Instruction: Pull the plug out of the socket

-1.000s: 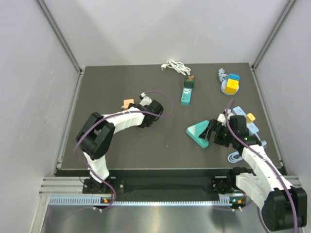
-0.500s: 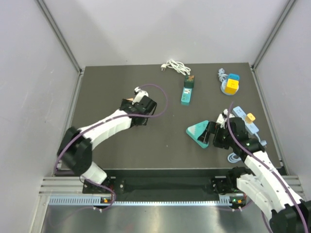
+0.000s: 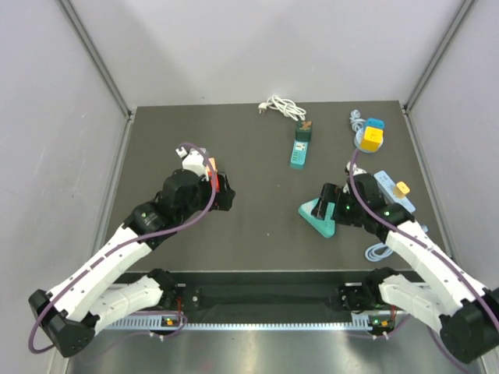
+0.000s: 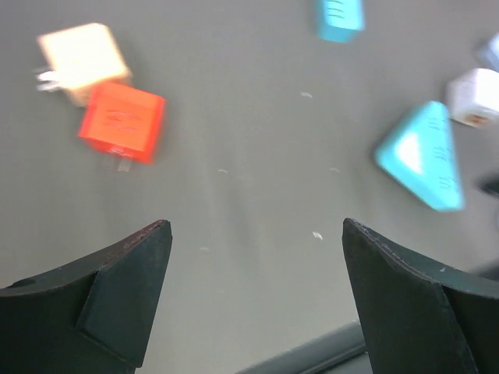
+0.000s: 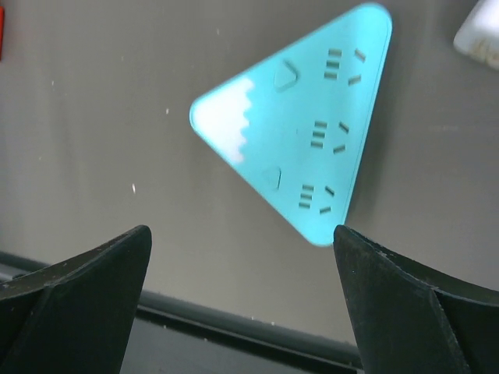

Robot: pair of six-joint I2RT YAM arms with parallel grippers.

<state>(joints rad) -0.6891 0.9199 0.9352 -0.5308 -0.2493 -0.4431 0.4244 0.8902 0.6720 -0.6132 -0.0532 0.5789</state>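
1. The dark worktop carries everything, with grey walls around it.
2. The left arm reaches diagonally over the left half. The right arm bends in from the right edge.
3. The left gripper hangs over bare worktop with its jaws spread wide and nothing between them.
4. The right gripper is also spread wide and empty. It hovers well above the triangular socket without touching it.
5. That teal triangular socket lies flat, right of centre. All three of its outlets show bare in the right wrist view.
6. A narrow teal power strip lies further back and well apart, with a small brown plug at its far end.
7. The orange plug lies loose on the left side, well apart from the triangular socket, its prongs pointing towards the left gripper.
8. A beige plug sits right against the orange plug, on its far side.
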